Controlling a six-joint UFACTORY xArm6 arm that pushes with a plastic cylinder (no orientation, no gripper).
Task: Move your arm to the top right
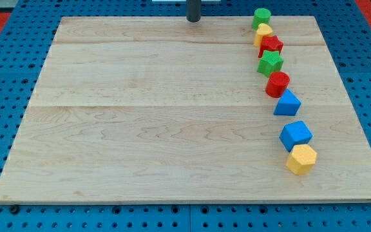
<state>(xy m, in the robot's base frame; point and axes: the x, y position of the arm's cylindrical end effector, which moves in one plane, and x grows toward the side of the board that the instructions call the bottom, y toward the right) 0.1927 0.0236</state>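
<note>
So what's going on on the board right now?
My tip sits at the view's top edge of the wooden board, near the middle, touching no block. Eight blocks run in a curved line down the view's right: green cylinder, yellow block, red star, green star, red cylinder, blue triangle, blue cube, yellow hexagon. The top right corner lies beyond the green cylinder.
</note>
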